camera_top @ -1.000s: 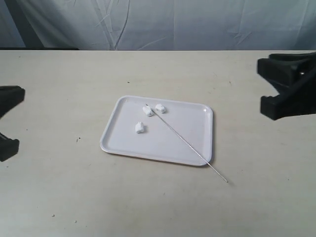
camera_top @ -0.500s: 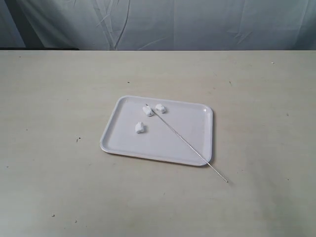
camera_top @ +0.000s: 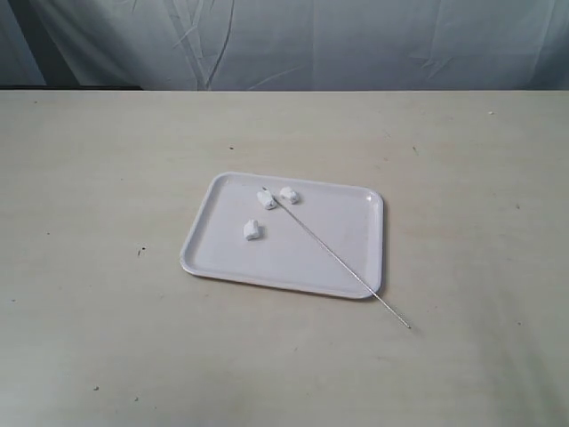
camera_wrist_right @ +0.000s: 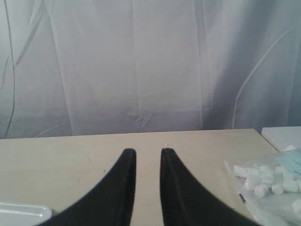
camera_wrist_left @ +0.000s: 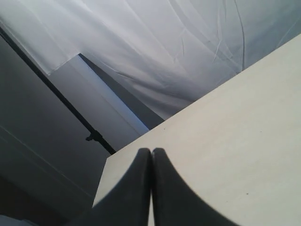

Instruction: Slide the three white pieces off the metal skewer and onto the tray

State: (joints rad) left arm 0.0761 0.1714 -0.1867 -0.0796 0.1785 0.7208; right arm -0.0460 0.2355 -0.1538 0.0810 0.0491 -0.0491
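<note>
Claws empty, nowhere near the tray, job looks pretty much wrapped up

Left claw [camera_wrist_left: 151, 153] is seen pinched fully closed on nothing. Right claw [camera_wrist_right: 148, 151] is parted by a slim gap, also empty, with a bag of spare white chunks [camera_wrist_right: 265, 181] nearby. Out on the counter [camera_top: 107, 178], the three white pieces [camera_top: 266, 199] are found loose on the tray [camera_top: 267, 258], two right by the tip of the metal skewer [camera_top: 333, 253], which is laid bare diagonally, far end poking over the rim. Nothing more seems called for tbh, except maybe the tip-side piece being checked.
</note>
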